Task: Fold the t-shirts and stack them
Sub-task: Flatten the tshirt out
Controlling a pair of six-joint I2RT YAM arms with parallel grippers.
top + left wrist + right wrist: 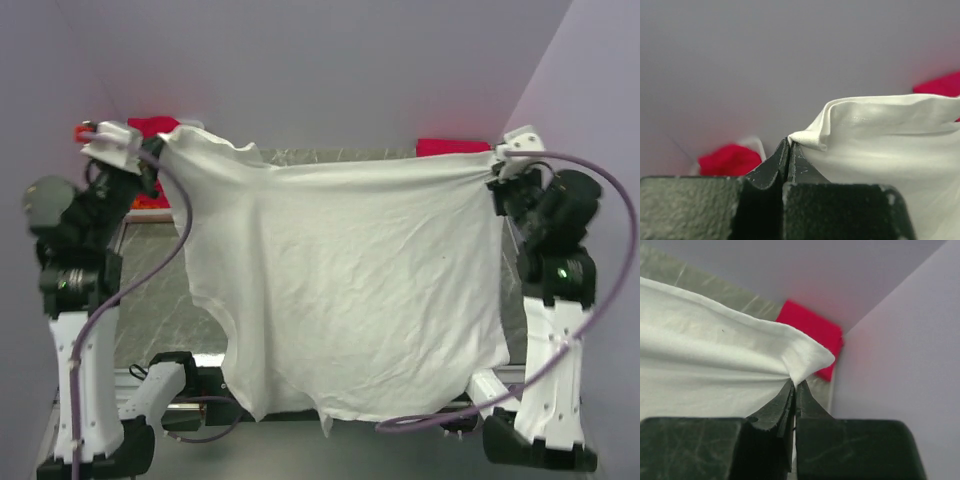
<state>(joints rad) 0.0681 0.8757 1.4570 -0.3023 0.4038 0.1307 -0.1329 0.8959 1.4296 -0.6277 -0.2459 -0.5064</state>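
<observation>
A white t-shirt (350,280) hangs spread in the air between both arms, its lower edge near the table's front. My left gripper (160,140) is shut on its upper left corner, seen in the left wrist view (790,142) with the white cloth (880,140) pinched at the fingertips. My right gripper (495,165) is shut on the upper right corner, seen in the right wrist view (795,382) with the cloth (715,365) bunched at the tips. The shirt hides most of the table.
A folded red t-shirt (452,147) lies at the back right corner, also in the right wrist view (812,332). Another red cloth (152,126) lies at the back left, also in the left wrist view (730,159). Walls stand close behind and to the right.
</observation>
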